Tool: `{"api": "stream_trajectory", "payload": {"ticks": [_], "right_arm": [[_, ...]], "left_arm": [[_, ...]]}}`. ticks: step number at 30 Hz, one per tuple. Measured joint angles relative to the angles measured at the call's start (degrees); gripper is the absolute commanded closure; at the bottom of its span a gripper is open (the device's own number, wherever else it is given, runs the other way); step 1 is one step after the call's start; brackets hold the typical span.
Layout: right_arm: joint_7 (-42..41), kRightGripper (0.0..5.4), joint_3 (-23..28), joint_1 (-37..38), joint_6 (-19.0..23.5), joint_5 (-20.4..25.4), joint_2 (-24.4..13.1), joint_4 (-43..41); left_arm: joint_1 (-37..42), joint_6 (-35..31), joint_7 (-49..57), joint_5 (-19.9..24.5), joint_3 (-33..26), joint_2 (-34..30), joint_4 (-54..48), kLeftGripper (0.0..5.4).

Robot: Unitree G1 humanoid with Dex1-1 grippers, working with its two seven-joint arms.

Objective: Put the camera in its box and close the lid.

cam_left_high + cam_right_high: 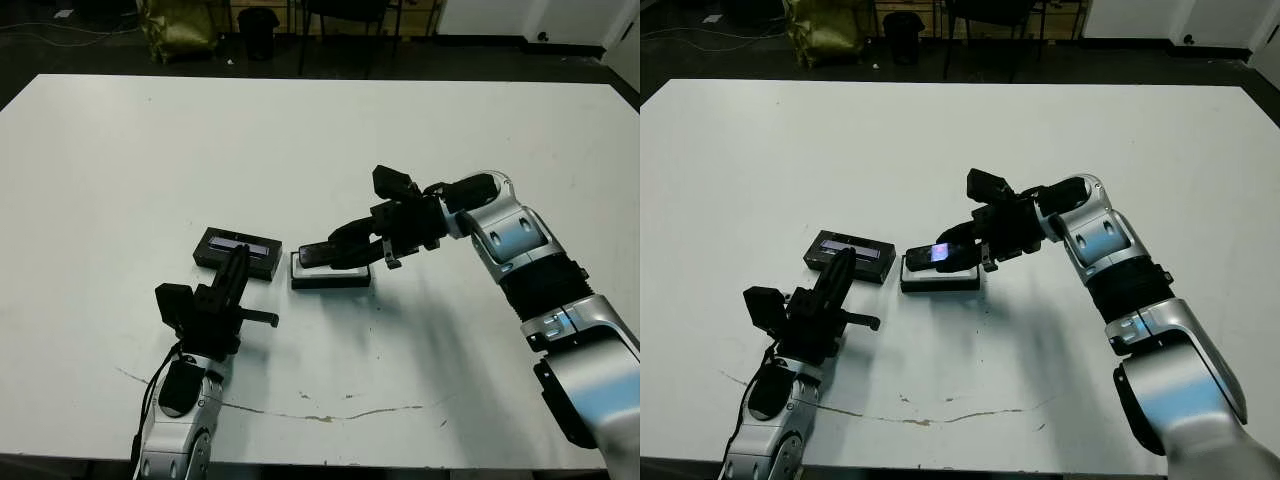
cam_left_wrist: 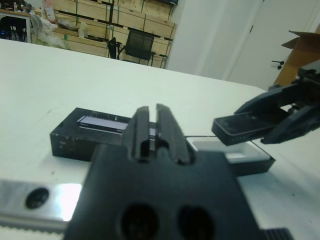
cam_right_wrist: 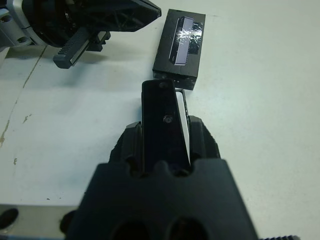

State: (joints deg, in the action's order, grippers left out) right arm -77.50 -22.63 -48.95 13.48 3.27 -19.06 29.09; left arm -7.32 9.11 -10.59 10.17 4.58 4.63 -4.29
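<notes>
White desk (image 1: 120, 140) fills most of the head views, with dark floor and chair legs along the upper edge. Near the middle of the frame, a little left of centre, sits the shallow rectangular box with black walls and white lining (image 1: 331, 275), its long axis running left-right across the picture. Just to its left, close beside it but apparently not touching, lies the flat black lid with a pale glossy window strip (image 1: 238, 250), also lying roughly left-right. The right hand (image 1: 335, 252) reaches in from the right of the frame and is clenched on the slim black bar-shaped camera (image 1: 937, 254), which shows a small bluish glossy patch. The camera hangs directly over the box, slightly tilted, its long axis close to the box's; in the left wrist view a gap shows between it and the white lining, so it is not yet seated. The coming move is likely a short descent with the bar kept parallel to the tray walls, since the tray is only slightly longer than the camera. The left hand (image 1: 240, 262) stands in the lower left, fingers pressed together and grasping nothing, pointing toward the lid and the nearer arm to it.
</notes>
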Motion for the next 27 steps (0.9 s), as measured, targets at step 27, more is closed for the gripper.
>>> {"api": "stream_trajectory", "payload": {"ticks": [27], "right_arm": [[2.4,4.58,-1.4,-0.5,-1.5,-3.1,3.6,6.6]], "left_arm": [[-0.3,0.2,-0.3,0.6,0.0,0.1,0.5,5.4]]}}
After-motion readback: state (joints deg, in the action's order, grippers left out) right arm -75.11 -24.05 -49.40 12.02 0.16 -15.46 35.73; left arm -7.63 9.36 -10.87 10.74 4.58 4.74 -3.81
